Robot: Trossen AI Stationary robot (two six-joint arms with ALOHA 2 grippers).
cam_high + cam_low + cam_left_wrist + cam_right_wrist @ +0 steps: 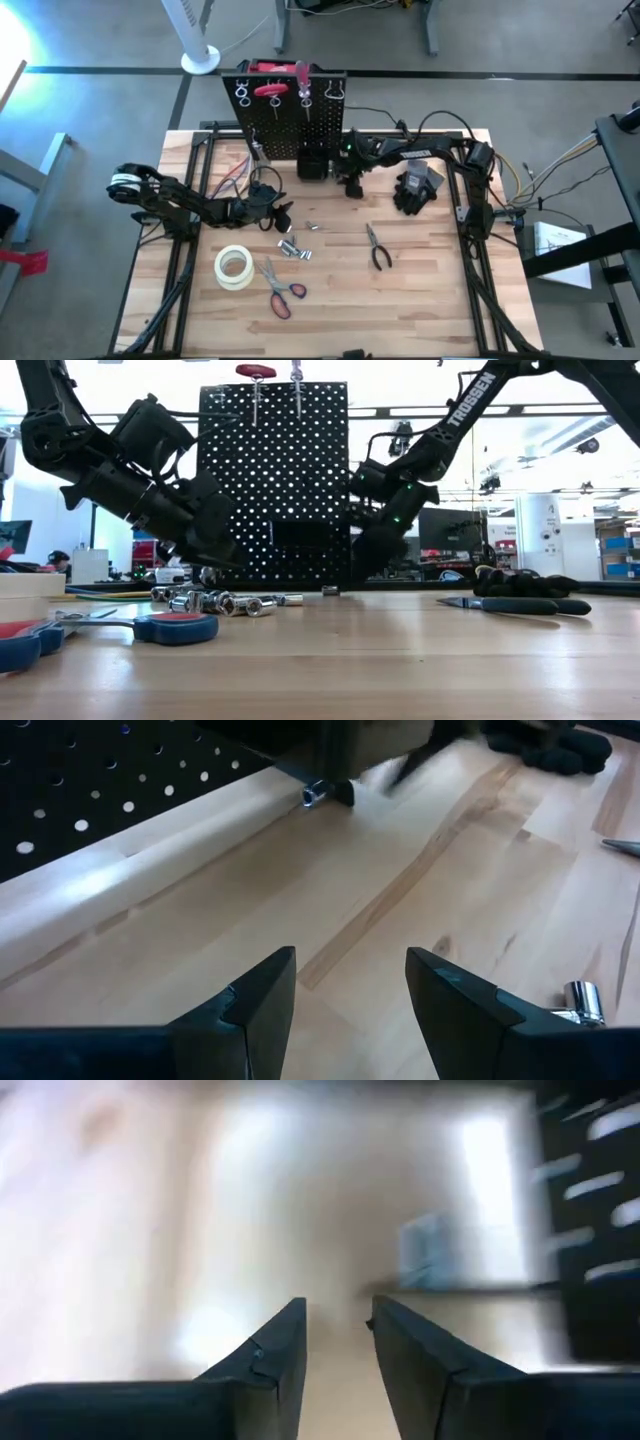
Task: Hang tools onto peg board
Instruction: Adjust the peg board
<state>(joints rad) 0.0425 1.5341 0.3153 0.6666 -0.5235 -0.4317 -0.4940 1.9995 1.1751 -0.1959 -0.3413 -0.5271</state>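
Observation:
The black peg board (290, 115) stands upright at the table's far edge. A red clamp-like tool (270, 90) and a red-handled screwdriver (302, 72) hang from its top hooks. Silver sockets (293, 248), black-handled pliers (377, 245) and red-handled scissors (280, 290) lie on the table. My left gripper (350, 985) is open and empty, low over the wood just in front of the board, left of its black bin (313, 165). My right gripper (337, 1330) is open and empty, pointing down just right of the bin; it also shows in the high view (352, 185).
A white tape roll (234, 267) lies near the scissors. A black glove (418, 188) lies at the right, beside my right arm. One small socket (315, 793) lies at the foot of the bin. Bare wood lies along the table's near edge.

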